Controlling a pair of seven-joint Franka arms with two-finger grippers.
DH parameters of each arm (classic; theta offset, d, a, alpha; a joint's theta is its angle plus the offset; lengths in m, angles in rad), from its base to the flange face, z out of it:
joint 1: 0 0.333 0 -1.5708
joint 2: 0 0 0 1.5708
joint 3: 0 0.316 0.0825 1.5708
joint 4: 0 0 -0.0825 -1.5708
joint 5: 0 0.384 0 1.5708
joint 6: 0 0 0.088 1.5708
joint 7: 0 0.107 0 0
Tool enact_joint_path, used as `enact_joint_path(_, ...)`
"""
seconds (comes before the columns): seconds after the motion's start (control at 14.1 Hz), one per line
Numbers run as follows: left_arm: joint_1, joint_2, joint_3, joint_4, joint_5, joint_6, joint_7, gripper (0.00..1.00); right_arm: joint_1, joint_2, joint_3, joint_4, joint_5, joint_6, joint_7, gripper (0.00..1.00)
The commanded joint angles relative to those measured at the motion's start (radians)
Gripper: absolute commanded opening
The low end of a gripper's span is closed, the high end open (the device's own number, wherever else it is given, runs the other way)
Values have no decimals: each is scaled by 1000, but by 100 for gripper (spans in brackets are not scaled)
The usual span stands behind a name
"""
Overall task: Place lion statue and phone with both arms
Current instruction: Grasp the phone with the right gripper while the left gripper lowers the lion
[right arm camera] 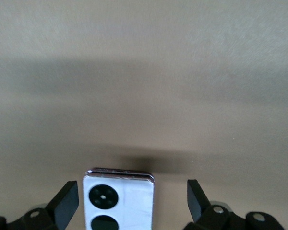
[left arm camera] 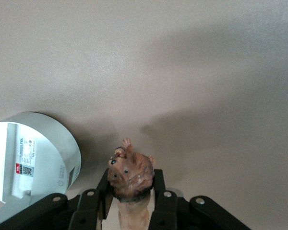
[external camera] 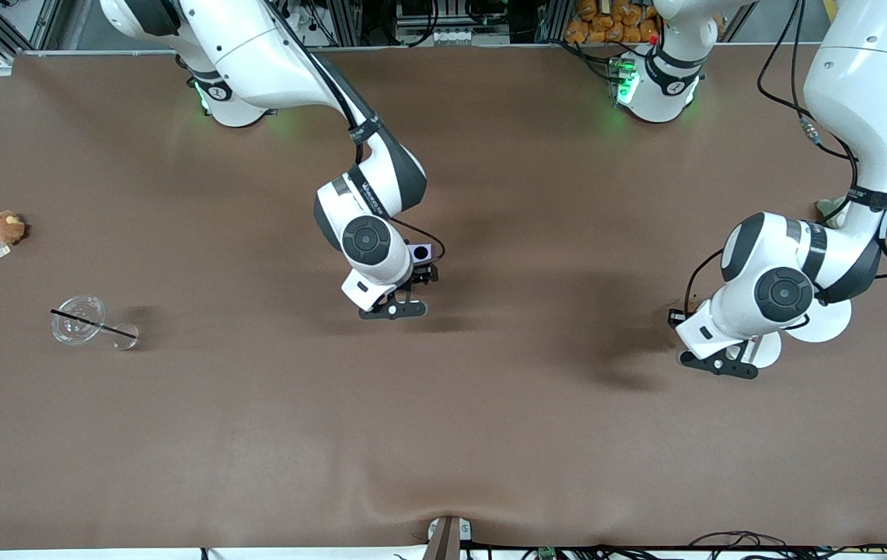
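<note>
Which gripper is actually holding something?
The left gripper, shut on the lion statue. The right gripper is open, its fingers clear of the phone.

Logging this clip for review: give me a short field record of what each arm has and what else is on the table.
left gripper: shut on the lion statue, above the table beside a white round device
right gripper: fingers open, the phone between them, not gripped
phone position: mid-table
other items: brown plush toy and clear cup with black straw, both toward the right arm's end
</note>
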Motion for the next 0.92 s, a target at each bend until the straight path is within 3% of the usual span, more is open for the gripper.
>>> enact_joint_path(0.0, 28, 20, -8, -12, 26, 56, 11, 0, 51, -20, -11, -77, 27, 45, 12, 100)
enact_joint_path(0.71, 26, 54, -2, -2, 59, 97, 8, 0, 85, -18, -14, -101, 18, 63, 80, 100)
enact_joint_path(0.78, 26, 57, -2, 0, 60, 100, 8, 18, 85, -18, -14, -101, 16, 63, 80, 100)
enact_joint_path(0.85, 26, 56, -2, 1, 60, 100, 8, 55, 85, -15, -14, -103, 16, 62, 80, 100)
